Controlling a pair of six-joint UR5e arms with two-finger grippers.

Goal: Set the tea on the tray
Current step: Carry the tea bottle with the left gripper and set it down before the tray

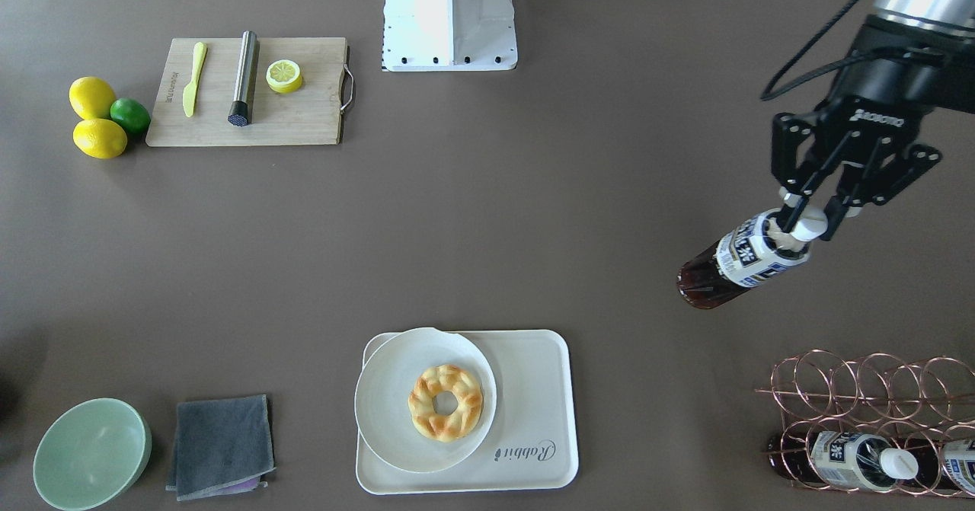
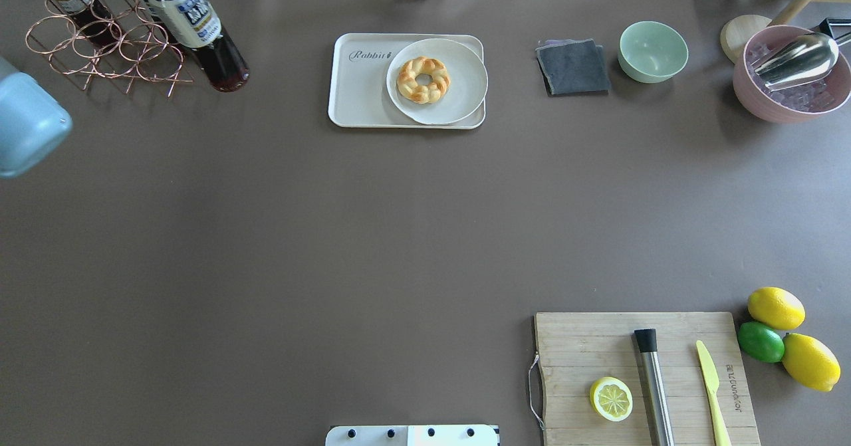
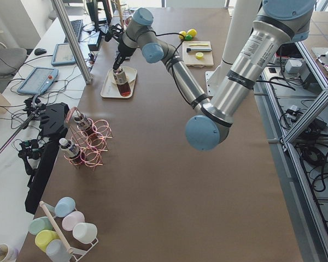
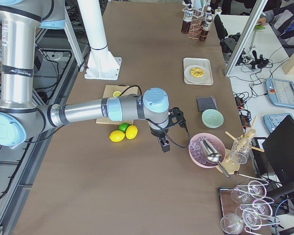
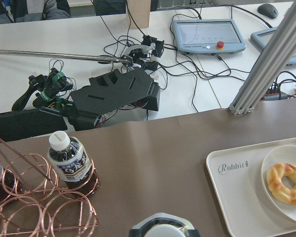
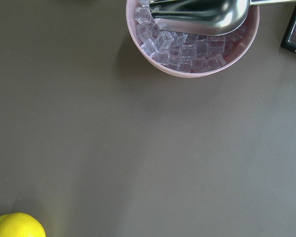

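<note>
Looking from the front camera, I find the tray [image 1: 533, 389] at eight o'clock from my load, well apart. The tea [image 1: 750, 256] hangs tilted along that line, cap toward two o'clock, my left gripper [image 1: 800, 221] pinching its neck.

Bare worktop [image 2: 286, 67] lies between the tea [image 2: 203, 30] and the tray [image 2: 359, 104]. The tray's right part, by the lettering [image 2: 369, 54], is free; the plate [image 2: 462, 90] with its pastry [image 2: 423, 79] covers the left part. The rack [image 2: 100, 54] stands close at five o'clock from the tea, at the picture's bottom edge.
</note>
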